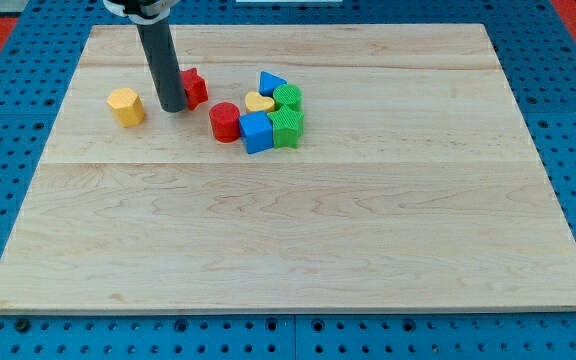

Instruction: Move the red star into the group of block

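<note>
On the worktop (288, 250), nearest the view's bottom in the cluster sit the blue cube (255, 132) and green star (287, 127), with the red cylinder (224, 122) touching at the view's left and the yellow heart (259, 102), green cylinder (288, 96) and blue triangle (271, 83) behind. The yellow hexagon (126, 106) stands apart at the left. My tip (171, 108), a plain rod with no tool to open or close, touches the red star (193, 87) from its left, near the cluster's upper left.

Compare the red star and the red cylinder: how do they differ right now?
Shape: the red star has pointed edges; the red cylinder is round with a flat top. Place: the star sits apart, right beside my tip, partly hidden by the rod; the cylinder is fully visible, against the blue cube at the group's left. Both are red.
</note>
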